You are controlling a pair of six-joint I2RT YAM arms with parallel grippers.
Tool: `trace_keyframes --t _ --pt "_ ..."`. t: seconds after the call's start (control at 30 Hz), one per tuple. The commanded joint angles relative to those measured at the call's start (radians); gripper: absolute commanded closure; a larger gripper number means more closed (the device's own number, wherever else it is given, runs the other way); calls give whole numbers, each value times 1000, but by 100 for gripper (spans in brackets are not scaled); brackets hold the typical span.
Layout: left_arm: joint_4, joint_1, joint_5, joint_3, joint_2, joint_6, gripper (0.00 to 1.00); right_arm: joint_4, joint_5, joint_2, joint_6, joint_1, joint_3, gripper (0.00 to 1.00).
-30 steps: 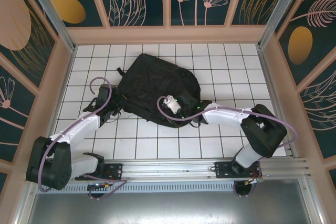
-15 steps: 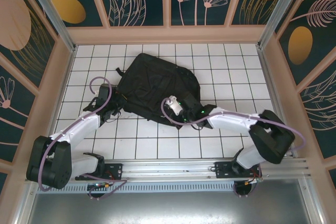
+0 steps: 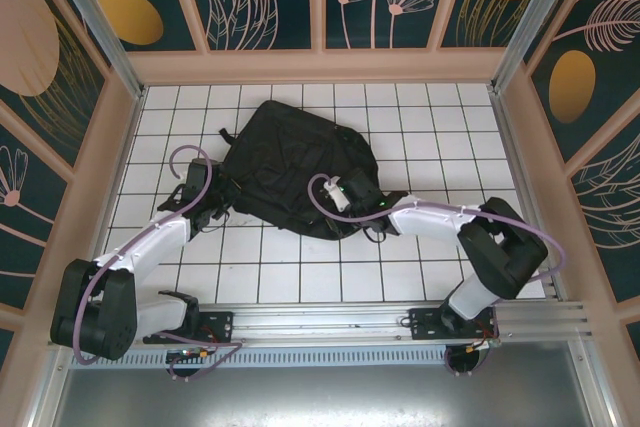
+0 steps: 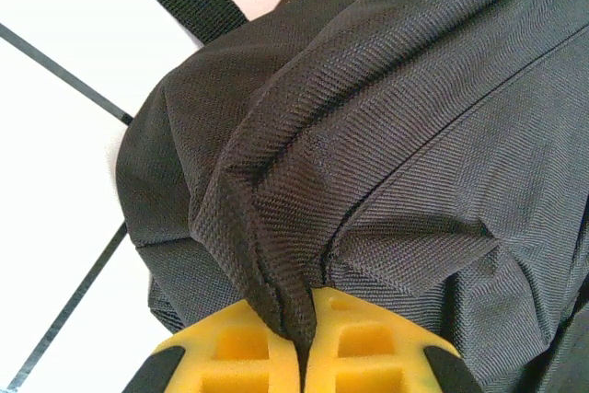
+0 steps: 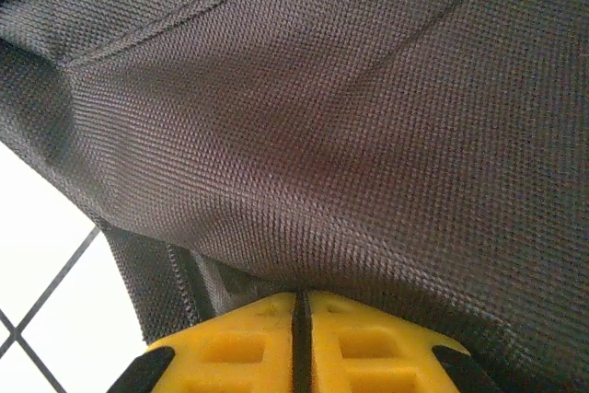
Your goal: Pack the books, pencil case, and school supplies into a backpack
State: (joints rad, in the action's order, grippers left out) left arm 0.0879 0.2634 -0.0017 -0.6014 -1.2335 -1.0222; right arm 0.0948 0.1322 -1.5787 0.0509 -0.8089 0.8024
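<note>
Two holds matter: the left gripper (image 4: 299,319) pinches a fold at the near-left corner of the large black fabric backpack (image 3: 300,152), lying at the middle of the white gridded table (image 3: 430,127). The right gripper (image 5: 296,306), pads slightly apart, noses the bag's near edge. Best to lift evenly.

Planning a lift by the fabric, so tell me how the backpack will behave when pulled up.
Probably floppy: the backpack fabric puckers into a sharp fold where the left gripper pinches it, so it should sag, not lift flat. Likely not slippery: its coarse weave looks grippy. It lies slumped, so rolling seems unlikely.
</note>
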Motion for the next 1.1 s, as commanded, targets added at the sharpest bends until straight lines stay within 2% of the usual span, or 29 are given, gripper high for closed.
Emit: trace_keyframes --t 0.0,0.17,0.37,0.43,0.47,0.5,0.53,0.7,0.93,1.07 --pt "37 2 52 -18 -16 -1 100 -19 -9 -36 -8 -33 29 82" --pt "15 3 90 -3 -55 -5 100 -158 -41 -34 -62 -53 43 69" --pt "10 4 95 -6 -57 -1 100 -177 -31 -116 -103 -71 96 66" --pt "10 3 94 -8 -56 -2 100 -185 -29 -124 -124 -83 104 58" --pt "7 3 95 -8 -59 -1 100 -190 -32 -122 -135 -88 104 57" --pt "7 3 98 -8 -62 -2 100 -198 -30 -119 -152 -92 106 45" --pt "7 3 98 -8 -64 -1 100 -206 -28 -114 -164 -94 107 44" --pt "2 3 107 -8 -70 2 100 -213 42 -101 -212 -93 135 43" --pt "-8 3 117 -9 -80 -2 100 -195 158 -193 -243 -96 167 45" --pt "-14 3 121 -4 -92 -8 100 -225 173 -230 -233 -99 172 48"
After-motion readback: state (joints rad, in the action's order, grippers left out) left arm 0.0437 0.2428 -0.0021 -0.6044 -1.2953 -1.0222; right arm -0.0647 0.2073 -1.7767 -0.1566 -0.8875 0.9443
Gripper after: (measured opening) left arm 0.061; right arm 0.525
